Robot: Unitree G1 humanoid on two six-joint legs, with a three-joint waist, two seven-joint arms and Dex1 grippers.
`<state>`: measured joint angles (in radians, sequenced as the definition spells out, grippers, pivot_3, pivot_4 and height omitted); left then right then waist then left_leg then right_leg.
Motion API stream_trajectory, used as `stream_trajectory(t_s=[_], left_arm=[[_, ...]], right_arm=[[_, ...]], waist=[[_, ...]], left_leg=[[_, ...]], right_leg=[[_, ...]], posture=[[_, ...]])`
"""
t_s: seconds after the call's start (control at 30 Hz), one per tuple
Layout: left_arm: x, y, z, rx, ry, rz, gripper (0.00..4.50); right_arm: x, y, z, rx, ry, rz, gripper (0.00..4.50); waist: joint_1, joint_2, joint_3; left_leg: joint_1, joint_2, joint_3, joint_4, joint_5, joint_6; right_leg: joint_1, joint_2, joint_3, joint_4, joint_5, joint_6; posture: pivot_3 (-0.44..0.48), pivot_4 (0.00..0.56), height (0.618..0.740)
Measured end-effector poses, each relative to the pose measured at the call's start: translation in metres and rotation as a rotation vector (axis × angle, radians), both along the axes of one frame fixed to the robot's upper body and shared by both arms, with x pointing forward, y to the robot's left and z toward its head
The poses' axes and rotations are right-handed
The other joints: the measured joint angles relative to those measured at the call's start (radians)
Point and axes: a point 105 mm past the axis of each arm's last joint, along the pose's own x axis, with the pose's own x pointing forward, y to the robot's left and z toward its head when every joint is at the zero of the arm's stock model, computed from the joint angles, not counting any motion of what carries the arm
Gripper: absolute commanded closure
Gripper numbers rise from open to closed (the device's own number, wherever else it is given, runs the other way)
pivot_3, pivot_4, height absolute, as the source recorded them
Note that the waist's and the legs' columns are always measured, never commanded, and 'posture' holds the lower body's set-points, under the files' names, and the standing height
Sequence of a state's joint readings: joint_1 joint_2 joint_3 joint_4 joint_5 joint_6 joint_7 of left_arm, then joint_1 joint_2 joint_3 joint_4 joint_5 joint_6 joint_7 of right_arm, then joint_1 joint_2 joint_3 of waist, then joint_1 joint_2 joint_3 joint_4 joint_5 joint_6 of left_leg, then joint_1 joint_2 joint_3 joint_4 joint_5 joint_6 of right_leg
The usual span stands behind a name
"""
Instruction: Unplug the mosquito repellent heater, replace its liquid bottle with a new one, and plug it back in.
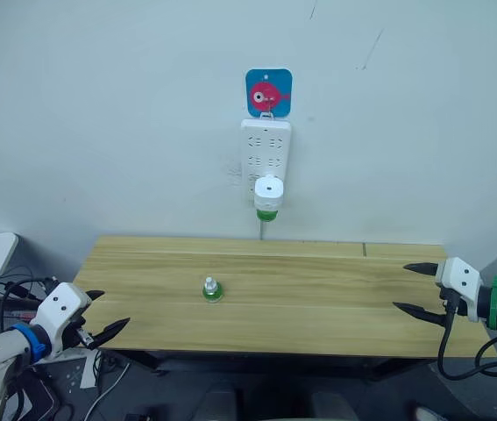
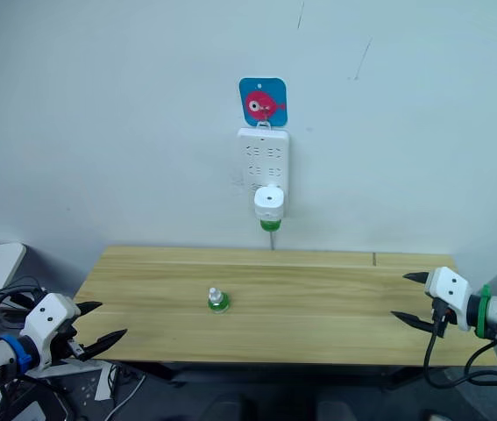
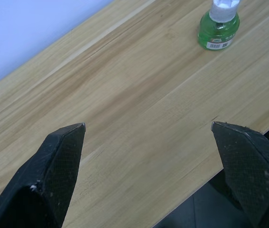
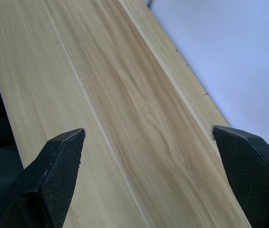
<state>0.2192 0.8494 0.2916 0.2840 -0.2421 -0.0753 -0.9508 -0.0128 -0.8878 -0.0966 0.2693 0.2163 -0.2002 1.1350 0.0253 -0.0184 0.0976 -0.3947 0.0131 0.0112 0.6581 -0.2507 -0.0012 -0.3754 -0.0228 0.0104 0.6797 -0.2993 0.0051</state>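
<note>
The left tool hangs released off the desk's left edge. The new one stands mid-desk, ready for swapping. The mosquito repellent heater sits plugged into the wall power strip, its liquid bottle below. The right tool waits released.

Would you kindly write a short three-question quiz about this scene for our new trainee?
1. True or false: the mosquito repellent heater is plugged into the power strip.
2. The new bottle stands: A) on the table B) in the left gripper C) on the floor.
3. Fill in: both the left and the right gripper are ____.

Key: 1 true; 2 A; 3 open.
</note>
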Motion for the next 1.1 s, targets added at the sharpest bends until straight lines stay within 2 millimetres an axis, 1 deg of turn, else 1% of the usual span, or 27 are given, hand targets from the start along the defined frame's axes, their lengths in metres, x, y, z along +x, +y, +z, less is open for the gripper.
stream_trajectory(t_s=[0.27, 0.53, 0.63, 0.7, 0.83, 0.93, 1.1], left_arm=[[0.002, -0.006, 0.004, -0.001, -0.003, -0.02, 0.0], [0.0, -0.017, 0.008, -0.06, 0.014, -0.099, 0.0], [0.005, -0.022, 0.015, -0.092, -0.005, -0.132, 0.0], [0.006, -0.022, 0.018, -0.102, 0.002, -0.142, 0.0], [0.007, -0.025, 0.027, -0.129, 0.011, -0.19, 0.0], [0.013, -0.028, 0.034, -0.131, -0.007, -0.214, 0.0], [0.019, -0.032, 0.041, -0.134, -0.019, -0.24, 0.0]], right_arm=[[0.002, 0.001, 0.006, -0.014, -0.003, 0.002, 0.02], [0.001, 0.002, 0.006, -0.013, 0.005, -0.002, 0.02], [0.001, 0.002, 0.006, -0.012, 0.006, -0.006, 0.02], [0.0, 0.003, 0.007, -0.012, 0.007, -0.006, 0.02], [0.0, -0.002, 0.008, -0.002, 0.018, -0.04, 0.02], [0.0, -0.002, 0.01, 0.0, 0.027, -0.041, 0.02], [-0.002, -0.001, 0.012, -0.009, 0.02, -0.032, 0.02]], waist=[[0.0, 0.0, 0.0], [0.0, 0.0, 0.0], [0.0, 0.0, 0.0], [0.0, 0.0, 0.0], [0.0, 0.0, 0.0], [0.0, 0.0, 0.0], [-0.001, 0.0, 0.0]], left_leg=[[0.0, 0.0, 0.0, 0.0, 0.0, 0.0], [0.0, 0.0, 0.0, 0.0, 0.0, 0.0], [0.0, 0.0, 0.0, 0.001, 0.0, 0.0], [0.0, 0.0, 0.0, 0.001, 0.0, 0.0], [0.0, 0.0, 0.0, 0.001, 0.0, 0.0], [0.0, 0.0, 0.0, 0.001, 0.0, 0.0], [0.0, 0.0, 0.0, 0.001, 0.0, 0.0]], right_leg=[[0.0, 0.0, 0.0, 0.0, 0.0, 0.0], [0.0, 0.0, 0.0, 0.0, 0.0, 0.0], [0.0, 0.0, 0.0, 0.0, 0.0, 0.0], [0.001, 0.0, 0.0, 0.0, 0.0, 0.0], [0.001, 0.0, 0.0, 0.0, 0.0, 0.0], [0.001, 0.0, 0.0, 0.001, 0.0, 0.0], [0.001, 0.001, 0.0, 0.001, 0.0, 0.0]], posture=[[0.081, 0.056, 0.74], [0.073, 0.058, 0.74], [0.073, 0.059, 0.74], [0.072, 0.06, 0.74], [0.068, 0.062, 0.74], [0.067, 0.062, 0.74], [0.041, 0.075, 0.74]])
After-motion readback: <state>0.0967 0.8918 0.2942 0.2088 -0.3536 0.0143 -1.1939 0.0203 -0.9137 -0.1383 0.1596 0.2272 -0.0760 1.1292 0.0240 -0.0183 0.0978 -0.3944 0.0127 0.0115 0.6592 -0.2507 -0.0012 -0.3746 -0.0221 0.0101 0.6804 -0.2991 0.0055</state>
